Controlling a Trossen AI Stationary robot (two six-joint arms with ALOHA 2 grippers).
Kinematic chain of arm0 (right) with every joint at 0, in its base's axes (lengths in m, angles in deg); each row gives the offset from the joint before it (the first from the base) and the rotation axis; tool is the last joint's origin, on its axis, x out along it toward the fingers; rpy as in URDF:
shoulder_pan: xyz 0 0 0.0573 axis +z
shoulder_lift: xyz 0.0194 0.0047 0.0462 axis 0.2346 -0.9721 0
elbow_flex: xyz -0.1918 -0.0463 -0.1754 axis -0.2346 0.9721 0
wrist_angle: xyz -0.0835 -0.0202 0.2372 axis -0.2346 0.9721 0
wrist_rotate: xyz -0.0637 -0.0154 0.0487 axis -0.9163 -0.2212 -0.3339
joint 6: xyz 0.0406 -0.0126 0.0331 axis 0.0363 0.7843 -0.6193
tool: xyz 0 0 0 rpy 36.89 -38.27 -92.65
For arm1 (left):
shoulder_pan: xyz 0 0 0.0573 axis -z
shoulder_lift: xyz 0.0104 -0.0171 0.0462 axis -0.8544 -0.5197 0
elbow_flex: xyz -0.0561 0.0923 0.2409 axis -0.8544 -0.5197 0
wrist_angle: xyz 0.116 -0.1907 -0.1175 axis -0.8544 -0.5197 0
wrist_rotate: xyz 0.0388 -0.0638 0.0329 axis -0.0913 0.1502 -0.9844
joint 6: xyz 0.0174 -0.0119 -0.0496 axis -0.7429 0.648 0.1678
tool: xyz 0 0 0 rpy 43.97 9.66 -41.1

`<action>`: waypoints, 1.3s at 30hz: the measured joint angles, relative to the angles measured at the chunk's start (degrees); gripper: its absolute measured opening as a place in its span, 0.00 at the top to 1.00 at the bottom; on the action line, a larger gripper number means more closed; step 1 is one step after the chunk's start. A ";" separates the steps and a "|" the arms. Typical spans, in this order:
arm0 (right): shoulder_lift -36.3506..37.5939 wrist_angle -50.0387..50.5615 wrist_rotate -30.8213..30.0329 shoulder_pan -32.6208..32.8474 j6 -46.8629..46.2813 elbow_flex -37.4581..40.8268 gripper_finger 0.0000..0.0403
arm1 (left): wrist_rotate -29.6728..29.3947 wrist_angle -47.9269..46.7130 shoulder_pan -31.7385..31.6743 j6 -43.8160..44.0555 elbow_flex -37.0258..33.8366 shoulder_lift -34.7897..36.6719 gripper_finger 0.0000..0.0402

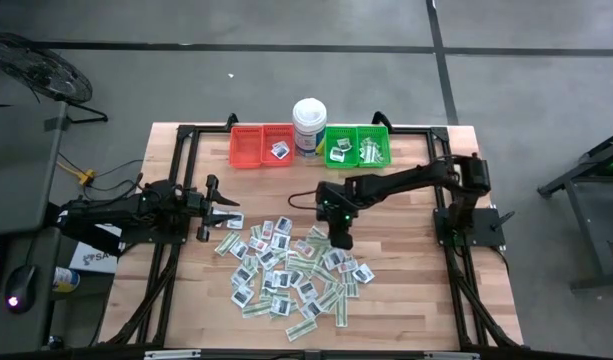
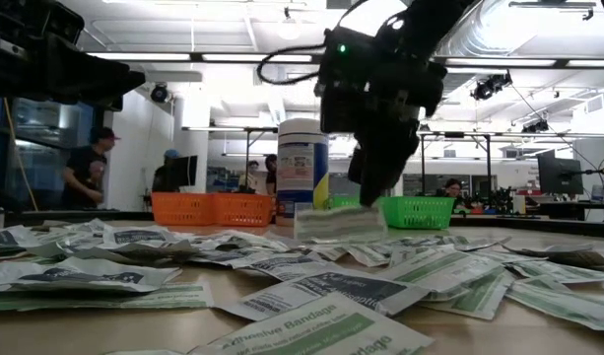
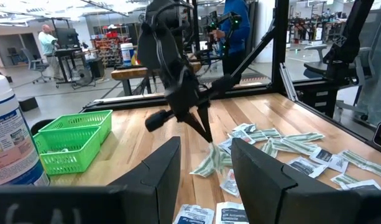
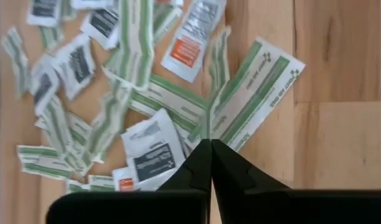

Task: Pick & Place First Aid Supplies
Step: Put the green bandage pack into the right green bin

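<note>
Above packet pile [image 1: 291,270], right gripper [image 4: 210,144] pinches green-white strip [image 4: 252,93], apparently lifted; left gripper [image 3: 206,165] open, idle.

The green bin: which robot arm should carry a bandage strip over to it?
The right. Its end effector is shut on a green-and-white strip lifted off the pile, and the green bin sits just beyond it. The left end effector waits open at the pile's left edge, farther from that bin.
</note>
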 joint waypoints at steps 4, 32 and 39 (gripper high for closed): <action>2.37 0.97 -0.53 0.00 -1.31 -0.02 1.00 | 0.02 -0.02 0.00 0.00 0.00 0.00 0.65; 4.54 -2.18 -2.76 0.39 -1.51 -0.04 1.00 | 0.02 -0.07 0.00 0.00 0.00 -0.01 0.65; 4.54 -3.15 -2.95 0.38 -2.46 -0.04 1.00 | 0.02 -0.07 0.00 0.00 0.00 0.00 0.65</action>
